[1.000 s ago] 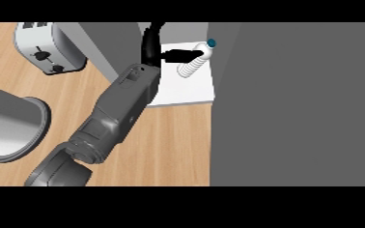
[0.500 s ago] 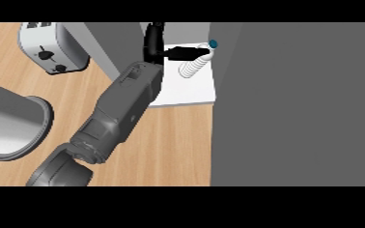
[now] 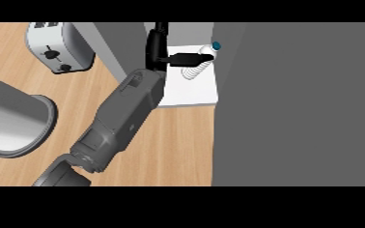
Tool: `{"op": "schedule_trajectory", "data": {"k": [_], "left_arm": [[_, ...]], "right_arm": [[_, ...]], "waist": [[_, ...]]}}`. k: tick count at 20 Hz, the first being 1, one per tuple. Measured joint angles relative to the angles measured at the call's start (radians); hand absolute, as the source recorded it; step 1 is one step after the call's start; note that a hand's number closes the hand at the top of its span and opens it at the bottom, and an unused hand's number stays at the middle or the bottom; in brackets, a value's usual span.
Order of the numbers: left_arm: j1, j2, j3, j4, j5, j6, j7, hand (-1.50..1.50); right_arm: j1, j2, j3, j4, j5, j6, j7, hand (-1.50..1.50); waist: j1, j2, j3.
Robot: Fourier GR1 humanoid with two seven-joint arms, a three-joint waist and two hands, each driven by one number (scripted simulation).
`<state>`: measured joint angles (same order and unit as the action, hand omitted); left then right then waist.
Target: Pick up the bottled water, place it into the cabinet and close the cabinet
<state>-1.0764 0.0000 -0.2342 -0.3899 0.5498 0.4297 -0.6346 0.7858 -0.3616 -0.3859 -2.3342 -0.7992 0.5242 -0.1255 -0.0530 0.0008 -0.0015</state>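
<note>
**Bottle at cabinet floor, upper centre of frame**

While the grey forearm (image 3: 125,116) runs diagonally from the lower left up toward the upper centre, its black hand (image 3: 160,53) sits inside the open cabinet. Which arm this is cannot be told with certainty from the view; it enters at lower left, so it is logged as the left.

Fingers (image 3: 187,58): extended rightward and reaching across the bottled water (image 3: 200,65) without gripping it, with the rest of the hand standing up to the left of it. The bottle's ribbed white body shows just below and right of the fingers; its blue cap (image 3: 216,45) pokes out above them, tilted toward the upper right.

Bottle position: over the white cabinet floor (image 3: 189,94), near its right edge, close against the large grey cabinet door (image 3: 288,106) that fills the right half of the frame. Whether the bottle's base touches the floor cannot be told.

Other items: a toaster (image 3: 58,46) at upper left on the wooden counter (image 3: 178,145); a grey rounded pot or bowl (image 3: 21,125) at the left edge. No second hand shows.
</note>
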Motion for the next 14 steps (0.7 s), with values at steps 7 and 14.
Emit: {"op": "schedule_trajectory", "data": {"k": [7,14], "left_arm": [[0.177,0.0,-0.166,-0.24,0.089,0.022,0.036,-1.5],[0.422,0.001,-0.302,-0.525,0.091,0.071,0.046,-1.5]], "right_arm": [[-0.02,0.006,-0.007,0.002,-0.004,-0.018,0.019,-1.5],[-0.003,0.024,-0.018,-0.002,-0.008,-0.013,0.027,-1.5]], "waist": [[0.025,-0.007,0.0],[0.05,-0.011,0.0]]}}
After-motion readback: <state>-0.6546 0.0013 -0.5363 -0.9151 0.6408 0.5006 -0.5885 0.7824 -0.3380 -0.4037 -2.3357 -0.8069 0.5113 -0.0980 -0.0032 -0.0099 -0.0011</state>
